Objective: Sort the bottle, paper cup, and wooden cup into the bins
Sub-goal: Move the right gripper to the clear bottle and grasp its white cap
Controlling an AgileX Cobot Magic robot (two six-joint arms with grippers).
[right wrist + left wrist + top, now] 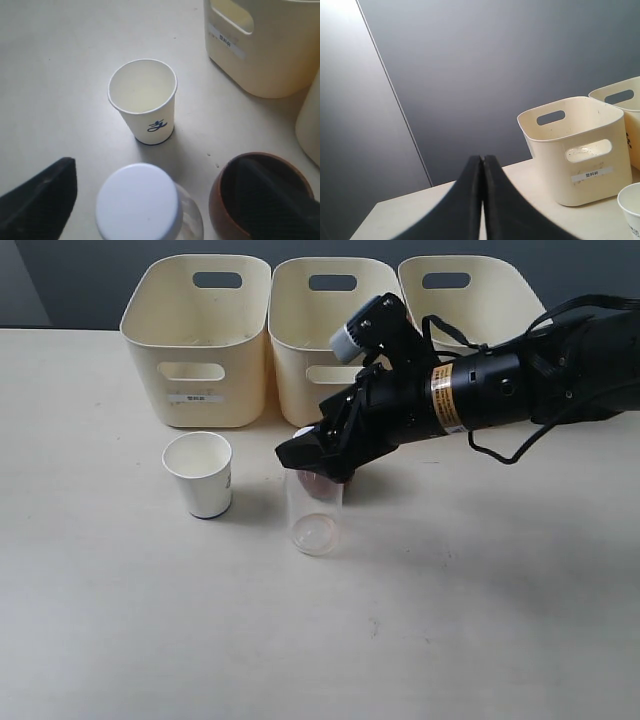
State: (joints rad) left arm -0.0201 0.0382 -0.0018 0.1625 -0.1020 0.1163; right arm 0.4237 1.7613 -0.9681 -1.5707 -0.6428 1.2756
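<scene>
The bottle (314, 520) is seen standing upright on the pale, matte desk (450, 620), near the middle and in front of the bins. Its body is clear, smooth plastic through which the desk shows; in the right wrist view its round white screw cap (138, 202) is seen from above.

The paper cup (200, 473) stands upright and well apart to the left of the bottle. It is white, tapered and open-topped, with a dark rim at its base; a small blue print (157, 125) is carried on its side.

The wooden cup (260, 197) is rounded and reddish-brown, with a smooth rim. It stands touching or just beside the bottle and is largely hidden behind the arm in the exterior view.

Three cream bins (198, 340) of smooth plastic with rounded corners and oval handle cutouts are lined up at the back of the desk; a small label is fixed on the front of the left one.

The right end effector (318, 462) is spread wide over the bottle's top. One black finger (40, 200) is seen beside the cap, while the other is seen over the mouth of the wooden cup.

The left end effector (482, 200) is pressed closed, its two dark fingers meeting with nothing between them, raised above the desk.
</scene>
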